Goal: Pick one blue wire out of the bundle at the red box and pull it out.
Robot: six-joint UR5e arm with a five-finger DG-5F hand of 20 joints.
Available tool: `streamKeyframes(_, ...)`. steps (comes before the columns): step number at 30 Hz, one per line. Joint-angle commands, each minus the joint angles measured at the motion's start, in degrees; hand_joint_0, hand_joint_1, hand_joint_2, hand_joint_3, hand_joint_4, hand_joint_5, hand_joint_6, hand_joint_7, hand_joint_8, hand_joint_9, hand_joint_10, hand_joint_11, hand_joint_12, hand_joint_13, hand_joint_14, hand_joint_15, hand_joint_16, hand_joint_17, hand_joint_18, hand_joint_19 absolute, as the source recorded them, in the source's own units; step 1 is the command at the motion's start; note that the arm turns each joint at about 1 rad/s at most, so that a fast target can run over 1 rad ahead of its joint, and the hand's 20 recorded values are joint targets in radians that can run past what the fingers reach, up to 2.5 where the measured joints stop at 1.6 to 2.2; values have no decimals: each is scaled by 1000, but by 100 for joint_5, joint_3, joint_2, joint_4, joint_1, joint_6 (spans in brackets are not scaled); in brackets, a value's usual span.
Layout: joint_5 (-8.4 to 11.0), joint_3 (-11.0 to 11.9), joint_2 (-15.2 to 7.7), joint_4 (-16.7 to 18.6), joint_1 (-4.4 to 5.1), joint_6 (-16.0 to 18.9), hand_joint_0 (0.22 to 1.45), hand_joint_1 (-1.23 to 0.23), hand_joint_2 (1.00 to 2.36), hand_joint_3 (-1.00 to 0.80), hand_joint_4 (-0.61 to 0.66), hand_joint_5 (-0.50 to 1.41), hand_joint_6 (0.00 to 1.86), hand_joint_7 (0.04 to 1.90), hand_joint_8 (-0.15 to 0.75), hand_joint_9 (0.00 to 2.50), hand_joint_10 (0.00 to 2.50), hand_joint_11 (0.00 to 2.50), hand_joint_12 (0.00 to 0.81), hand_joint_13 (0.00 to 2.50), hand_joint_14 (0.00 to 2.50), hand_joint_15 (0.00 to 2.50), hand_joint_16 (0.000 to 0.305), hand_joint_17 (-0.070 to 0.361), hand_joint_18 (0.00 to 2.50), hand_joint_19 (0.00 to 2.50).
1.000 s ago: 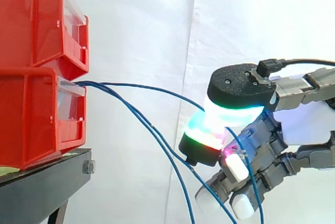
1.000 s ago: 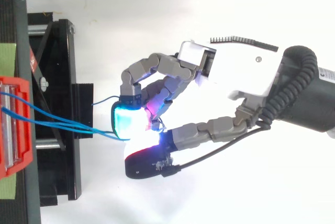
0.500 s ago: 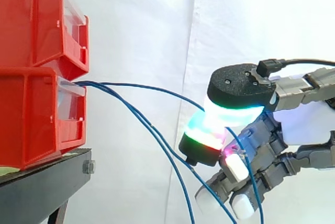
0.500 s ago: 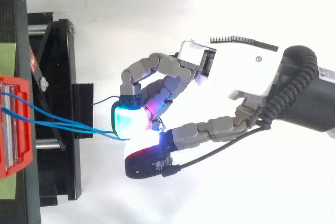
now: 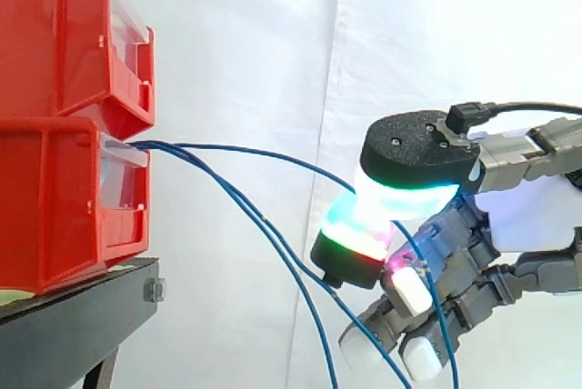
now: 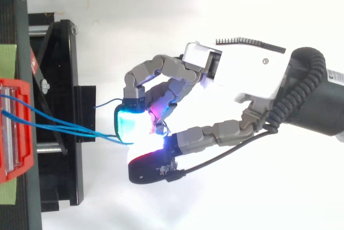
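No text, number or sign can be read. A small red-and-white sticker [image 6: 34,63] sits on the black stand [image 6: 64,160], at its edge just beside the red bin [image 6: 28,149]. Its print is too small to make out.

Between the glowing pads [image 5: 364,216] the pinched wire [image 5: 273,154] is lost in glare; below the fingers [image 5: 411,294], the other wires [image 5: 257,216] leave the bottom edge.
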Motion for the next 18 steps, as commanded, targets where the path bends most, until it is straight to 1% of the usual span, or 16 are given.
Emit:
streamKeyframes(1, 1, 0, 0, -1, -3, 0, 603, -817, 1001, -4, 60, -90, 929, 1230, 425, 1135, 13, 654, 515, 745, 11, 341, 69, 155, 801, 415)
streamKeyframes(18, 1, 0, 0, -1, -3, 0, 602, -815, 1001, -6, 60, -90, 929, 1239, 427, 1134, 15, 639, 516, 745, 11, 344, 69, 155, 799, 415)
